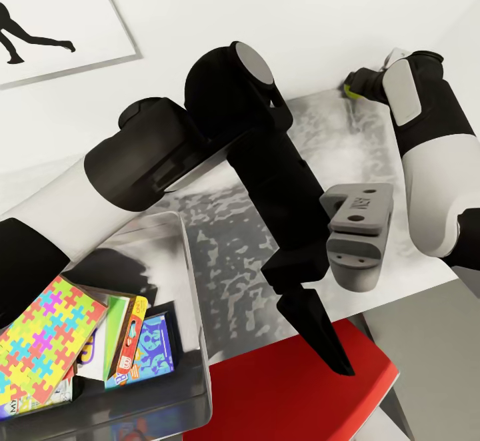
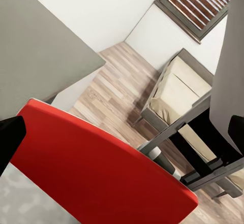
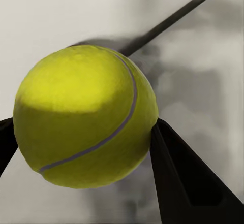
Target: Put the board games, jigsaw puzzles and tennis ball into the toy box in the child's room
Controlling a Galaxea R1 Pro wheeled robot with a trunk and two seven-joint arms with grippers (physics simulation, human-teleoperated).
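Ball point(image 3: 84, 115), fuzzy yellow-green, is sitting clamped between my right end effector's point(image 1: 352, 88) dark fingers point(image 3: 178, 173), above the worktop's point(image 1: 347, 148) far edge from the box point(image 1: 193, 334). I'm judging the carry comes next, over to that smooth grey box holding puzzles point(image 1: 43, 341) and games point(image 1: 143, 351). My left end effector point(image 1: 320, 334) is hanging released.

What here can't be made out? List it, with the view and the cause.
- Head view: most of the tennis ball is hidden behind the right arm.
- Head view: the toy box is cut by the picture's lower edge, so its full contents stay unknown; the left arm covers its far corner.
- Right wrist view: whether the ball rests on the table.
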